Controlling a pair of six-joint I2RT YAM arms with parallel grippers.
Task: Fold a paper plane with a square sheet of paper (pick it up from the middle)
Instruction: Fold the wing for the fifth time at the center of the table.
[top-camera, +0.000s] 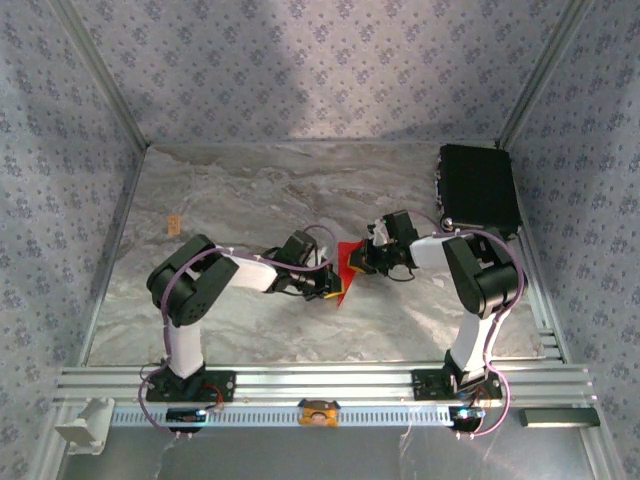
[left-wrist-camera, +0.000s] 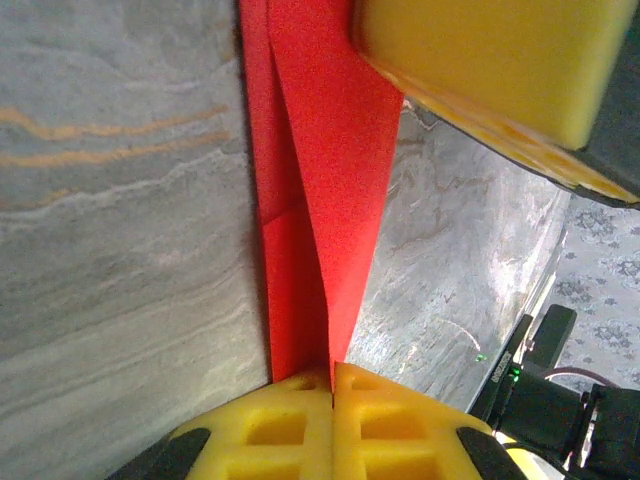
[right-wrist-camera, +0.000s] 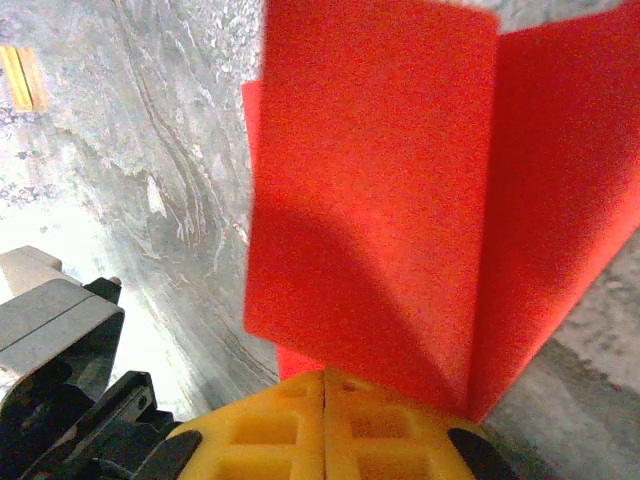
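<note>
Top external: marbled table (top-camera: 220, 190), patterned walls (top-camera: 300, 60)

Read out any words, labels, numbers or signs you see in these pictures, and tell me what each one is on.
Nothing here can be read.
Small white print on the black arm part: too small and blurred to read.
square sheet of paper: plain red, no marking.
black box: no legible label.

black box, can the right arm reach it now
Probably not yet: the black box sits near, but the right gripper is shut on the red paper, which the left gripper pinches too.
</note>
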